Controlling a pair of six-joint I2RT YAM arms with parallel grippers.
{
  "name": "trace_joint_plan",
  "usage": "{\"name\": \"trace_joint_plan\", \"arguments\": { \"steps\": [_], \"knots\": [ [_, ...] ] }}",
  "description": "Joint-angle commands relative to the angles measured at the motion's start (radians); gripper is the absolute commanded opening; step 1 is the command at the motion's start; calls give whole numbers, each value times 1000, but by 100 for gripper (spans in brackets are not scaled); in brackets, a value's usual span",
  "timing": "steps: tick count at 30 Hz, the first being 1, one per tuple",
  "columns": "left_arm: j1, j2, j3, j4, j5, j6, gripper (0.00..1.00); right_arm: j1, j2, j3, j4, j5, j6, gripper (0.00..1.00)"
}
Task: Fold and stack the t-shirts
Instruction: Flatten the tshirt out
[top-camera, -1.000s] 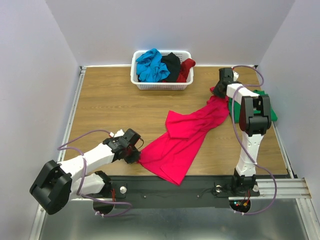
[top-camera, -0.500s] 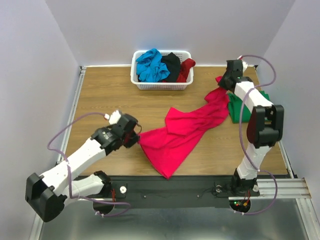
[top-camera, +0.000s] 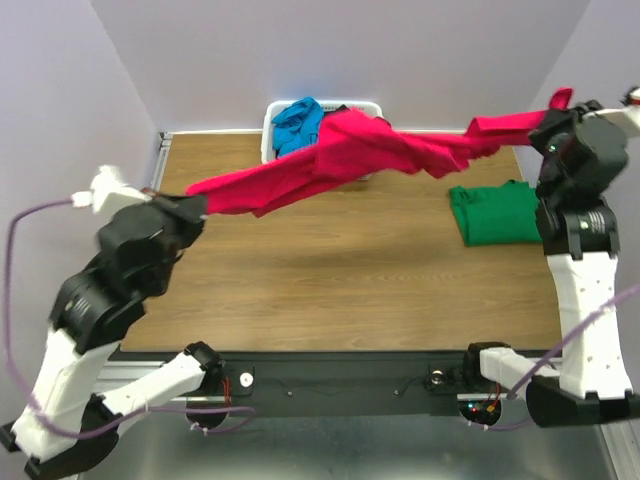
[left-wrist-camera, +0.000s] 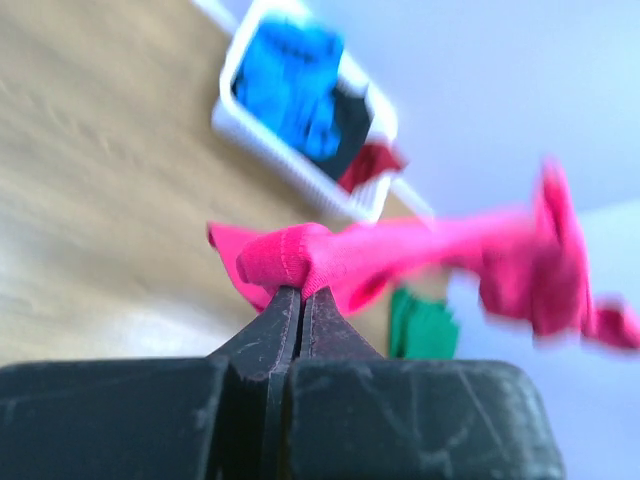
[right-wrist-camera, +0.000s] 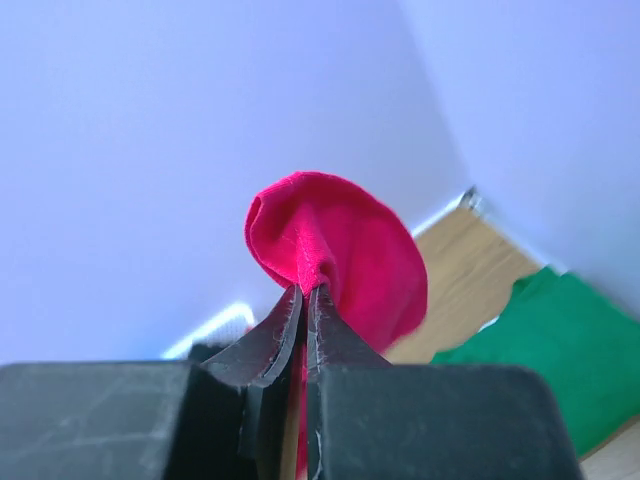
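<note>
Above the far half of the bench (top-camera: 300, 290), pink-red t-shirt (top-camera: 340, 155) hangs stretched between my left end effector (left-wrist-camera: 300, 295) and right end effector (right-wrist-camera: 305, 292), both clamped on bunched edges. Likely light, limp, sagging mid-span; I'd grip corners, not wads.

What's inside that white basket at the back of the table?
The basket holds crumpled shirts: a blue shirt, a black shirt and a dark red shirt. From above, the stretched pink-red shirt covers much of it. Anything underneath those three is hidden.
</note>
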Motion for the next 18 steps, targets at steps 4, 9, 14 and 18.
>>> {"name": "trace_joint_plan", "arguments": {
  "steps": [4,9,14,18],
  "knots": [
    [4,-180,18,-137,-296,-36,0,-12,-86,3,-12,213,-54,1],
    [3,-194,-18,-140,-291,-43,0,-12,-71,8,-24,151,-34,0],
    [3,-143,11,-119,-285,-18,0,-12,-79,29,-27,109,-24,0],
    [3,-111,51,-64,-270,32,0,-12,-98,50,-39,48,-29,0]
  ]
}}
